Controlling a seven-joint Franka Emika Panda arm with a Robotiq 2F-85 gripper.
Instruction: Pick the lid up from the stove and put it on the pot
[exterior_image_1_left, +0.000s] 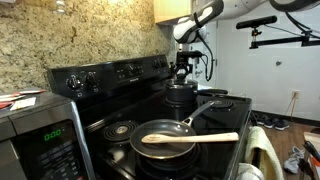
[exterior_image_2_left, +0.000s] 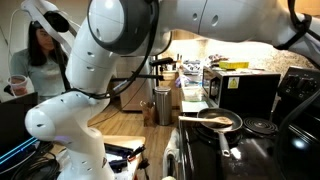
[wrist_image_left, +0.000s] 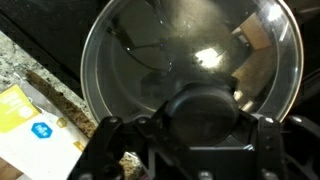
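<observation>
In the wrist view the clear glass lid (wrist_image_left: 190, 45) with its shiny metal rim fills the frame. My gripper (wrist_image_left: 195, 128) is shut on the lid's black knob (wrist_image_left: 200, 105), one finger on each side. In an exterior view my gripper (exterior_image_1_left: 181, 74) hangs straight over the dark cylindrical pot (exterior_image_1_left: 180, 97) at the far end of the black stove (exterior_image_1_left: 110, 108). The lid is at the pot's top; I cannot tell whether it rests on the rim. The pot is hidden in the other views.
A grey frying pan (exterior_image_1_left: 165, 140) with a wooden spatula (exterior_image_1_left: 200, 137) sits on a front burner, also seen in an exterior view (exterior_image_2_left: 222, 122). A silver microwave (exterior_image_1_left: 35, 135) stands beside the stove. Granite counter and a yellow-white box (wrist_image_left: 30, 125) lie beside the lid. A person (exterior_image_2_left: 40, 55) stands behind.
</observation>
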